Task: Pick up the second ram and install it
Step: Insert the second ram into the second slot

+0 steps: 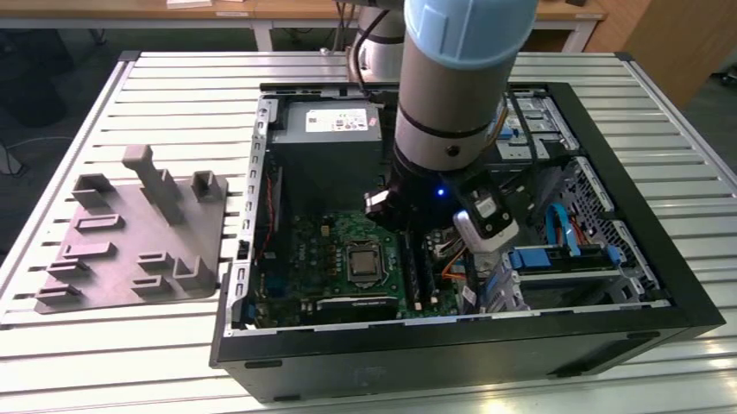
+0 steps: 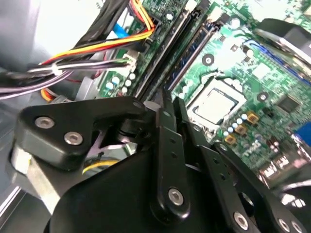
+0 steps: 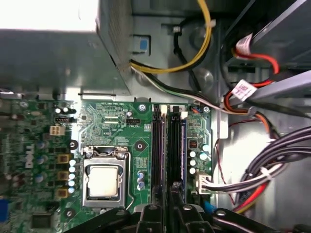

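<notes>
Above the long black slots (image 3: pixel 156 150) of the green motherboard (image 3: pixel 112 126), my claw (image 3: pixel 167 194) is slightly open and holds no ram stick; I should push a stick straight down, evenly.

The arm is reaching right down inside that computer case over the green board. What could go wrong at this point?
Three things, I would guess. The black gripper sits right over the long black memory slots, so a slight misalignment could jam against a slot edge. The bundle of coloured cables lies close beside the slots and might snag. The bare silver processor on the green motherboard is exposed nearby and could be knocked.
</notes>
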